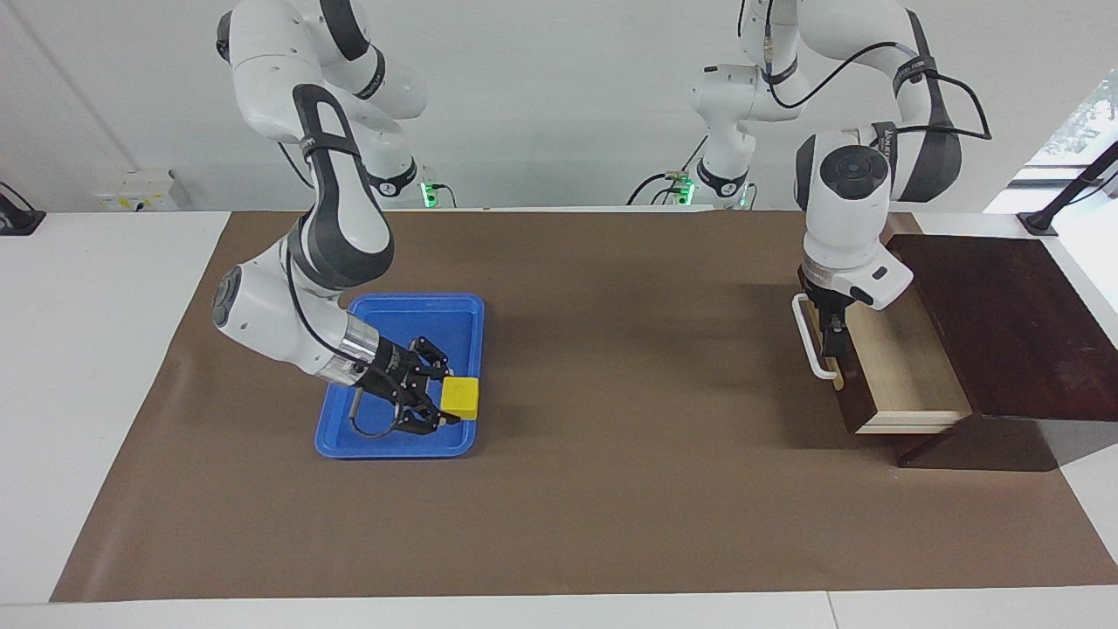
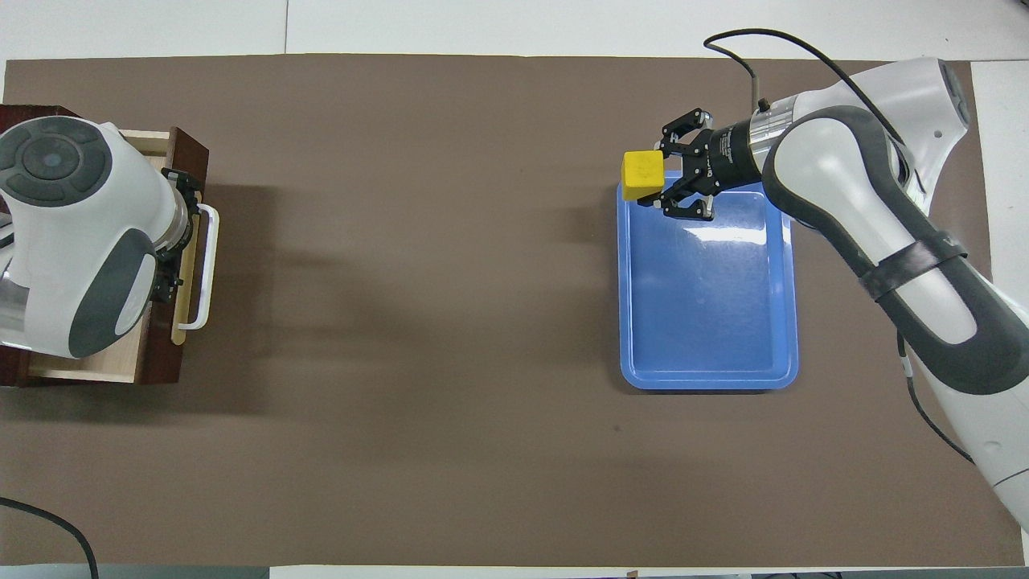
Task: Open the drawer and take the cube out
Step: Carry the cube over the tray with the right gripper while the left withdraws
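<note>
cube [image 1: 459,397] clamped by right gripper [image 1: 437,404] above tray [image 2: 707,322]; facing view shows left gripper [image 1: 834,336] spread at drawer [image 1: 900,376] front.

You have a small bright yellow solid cube [image 1: 460,397] against a flat, glossy blue plastic tray [image 1: 384,349], both over a plain matte brown table mat [image 1: 611,489] with bare white tabletop [image 1: 96,349] at its edges. Note the dark reddish-brown wooden box [image 1: 1013,323]; its drawer [image 1: 900,367] shows a pale light-wood interior, a tan front strip and a white bar handle [image 1: 808,339]. Both arms are white with dark grey panels, ending in black grippers.
</note>
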`<state>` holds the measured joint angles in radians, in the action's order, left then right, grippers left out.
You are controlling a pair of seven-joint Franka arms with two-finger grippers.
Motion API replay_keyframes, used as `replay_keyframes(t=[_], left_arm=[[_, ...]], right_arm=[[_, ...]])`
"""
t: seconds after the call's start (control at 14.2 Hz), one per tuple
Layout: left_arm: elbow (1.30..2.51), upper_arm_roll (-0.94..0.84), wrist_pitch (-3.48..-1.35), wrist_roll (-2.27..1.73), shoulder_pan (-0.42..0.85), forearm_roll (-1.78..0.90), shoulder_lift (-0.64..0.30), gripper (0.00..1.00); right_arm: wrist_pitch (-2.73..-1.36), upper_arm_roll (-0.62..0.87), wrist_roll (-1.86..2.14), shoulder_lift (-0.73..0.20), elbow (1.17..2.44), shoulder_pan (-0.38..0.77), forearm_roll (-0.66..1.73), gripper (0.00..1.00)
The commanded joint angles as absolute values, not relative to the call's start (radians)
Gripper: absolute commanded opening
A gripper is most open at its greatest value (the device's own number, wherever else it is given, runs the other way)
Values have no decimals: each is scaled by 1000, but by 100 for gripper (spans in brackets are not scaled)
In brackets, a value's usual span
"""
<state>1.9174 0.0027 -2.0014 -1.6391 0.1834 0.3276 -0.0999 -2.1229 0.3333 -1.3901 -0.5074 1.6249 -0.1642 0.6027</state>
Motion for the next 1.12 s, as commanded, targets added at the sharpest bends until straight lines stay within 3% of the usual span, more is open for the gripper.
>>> replay_keyframes(t=[0.0,0.63,1.05], left_arm=[[1986,-2,-2094,-1579,121,348,-66,100],[1968,-2,-2171,-1358,-49,350,-81,100],[1942,-3,-2152,-1348,-58,348,-86,100]], right_arm=[[-2140,318,-1299,-466,1713,-167,581,0],[-2152,305,-1221,-472,1755,-198,572,0],[-2200,305,-1167,-471,1828,-207,574,0]])
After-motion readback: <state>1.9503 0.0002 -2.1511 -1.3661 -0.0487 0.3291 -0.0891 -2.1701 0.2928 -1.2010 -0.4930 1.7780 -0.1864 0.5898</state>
